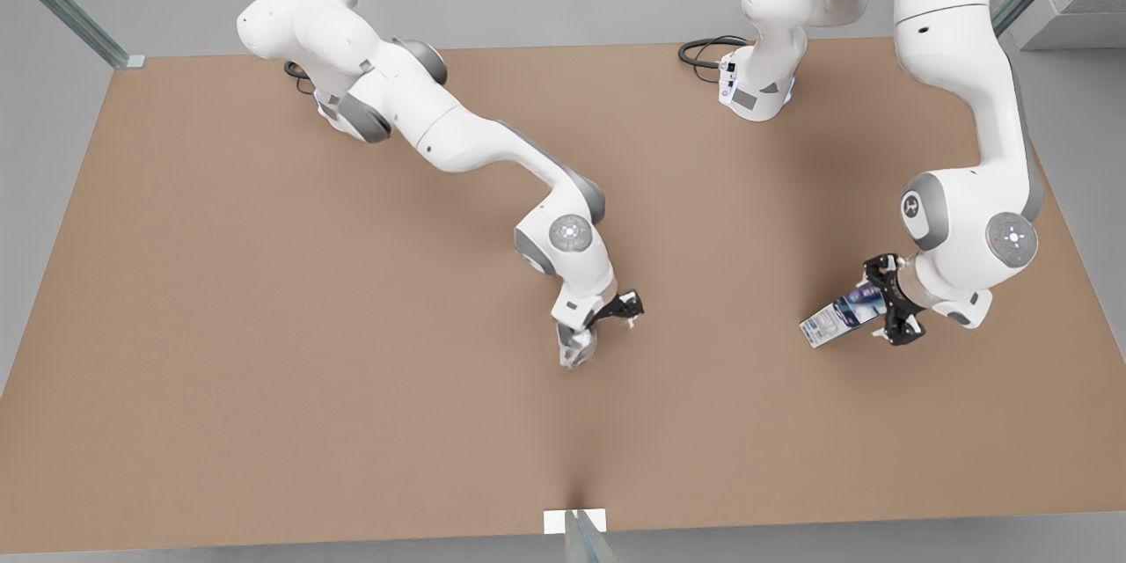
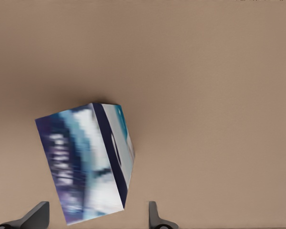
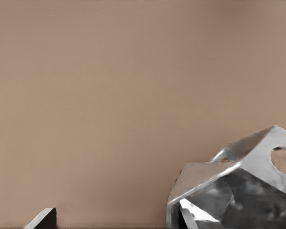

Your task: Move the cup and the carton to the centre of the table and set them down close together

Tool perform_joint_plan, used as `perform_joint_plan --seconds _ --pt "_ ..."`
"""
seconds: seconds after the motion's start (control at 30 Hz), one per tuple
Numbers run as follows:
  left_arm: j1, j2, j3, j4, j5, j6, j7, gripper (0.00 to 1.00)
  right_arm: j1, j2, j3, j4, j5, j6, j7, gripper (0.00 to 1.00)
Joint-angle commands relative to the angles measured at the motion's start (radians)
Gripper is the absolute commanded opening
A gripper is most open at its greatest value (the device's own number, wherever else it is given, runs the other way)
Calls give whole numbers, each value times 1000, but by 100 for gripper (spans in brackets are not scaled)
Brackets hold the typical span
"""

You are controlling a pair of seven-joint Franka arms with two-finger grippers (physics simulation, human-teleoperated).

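The right end effector [image 1: 591, 327] is open at the cup [image 1: 576, 347] near the desk [image 1: 264, 325] centre. The left end effector [image 1: 882, 303], open at the carton [image 1: 836, 317], should clamp it and carry it level toward the cup, lowering gently beside it without bumping.

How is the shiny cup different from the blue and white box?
The cup is silvery and faceted; the carton is boxy, white and blue with print. The cup sits at the right gripper near the table's middle; the carton sits at the left gripper, nearer the front view's right. Both are small.
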Motion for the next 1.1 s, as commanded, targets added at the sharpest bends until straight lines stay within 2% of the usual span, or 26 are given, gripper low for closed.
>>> perform_joint_plan --seconds 0.0,0.27,0.4,0.67,0.73,0.8,0.87,0.93,1.07 --pt "16 1 0 0 2 0 0 100 0 -1 8 0 0 -2 2 100" --pt "34 -2 22 -12 11 -26 31 100 9 -6 8 2 0 12 20 100" --pt "42 -2 23 -27 11 -21 49 100 8 4 3 -5 -2 90 20 100" --pt "43 -4 52 -29 49 -35 78 100 -2 -15 8 -6 0 86 18 100" --pt "43 -7 52 -29 51 -43 80 100 -31 -84 37 -46 1 72 17 100" --pt "43 -12 51 -43 38 -46 68 100 -81 -182 65 -164 -2 72 6 100" --pt "43 -10 51 -50 28 -47 74 100 -173 -349 92 -400 -5 77 -5 100" --pt "43 -9 49 -55 28 -52 75 100 -315 -538 160 -649 -8 71 -54 100" --pt "43 2 49 -57 28 -49 75 100 -542 -786 154 -804 -2 -311 -325 100"
